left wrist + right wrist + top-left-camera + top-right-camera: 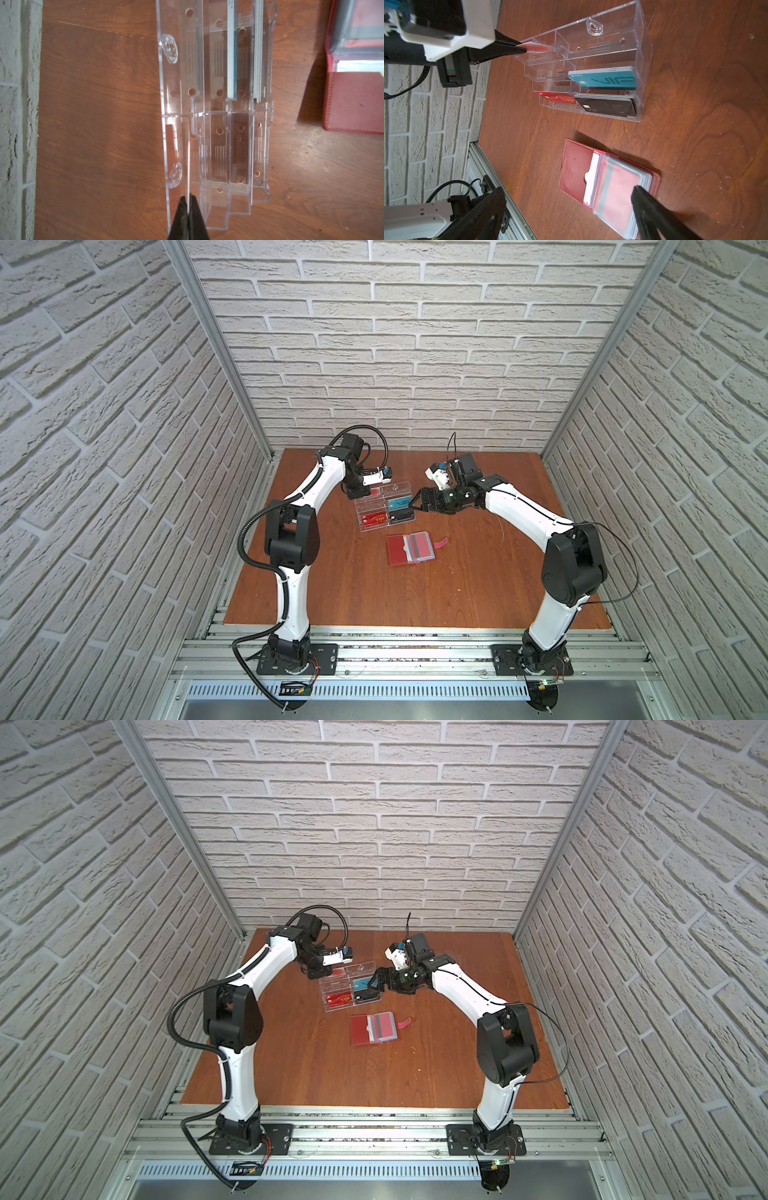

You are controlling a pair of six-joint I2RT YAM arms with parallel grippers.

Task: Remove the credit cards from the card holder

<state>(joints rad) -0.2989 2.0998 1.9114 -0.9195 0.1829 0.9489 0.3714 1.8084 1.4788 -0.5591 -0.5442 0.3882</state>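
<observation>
The card holder [409, 549] [374, 1029] is a red wallet lying open on the table, in front of a clear acrylic rack [365, 514]. A pink card with a grey stripe [618, 191] shows in its top clear sleeve. My left gripper [189, 199] [522, 47] is shut on a white-and-red credit card [537, 48], which stands edge-on in the rack's rear left slot. A teal VIP card [604, 80] sits in a right-hand slot of the rack. My right gripper [414, 506] [568, 189] hangs open at the rack's right end, holding nothing.
Red VIP cards [558, 98] and black VIP cards [608, 106] fill the rack's front slots. The card holder's red snap tab [441, 542] points right. Brick walls close in the wooden table [457, 593] on three sides.
</observation>
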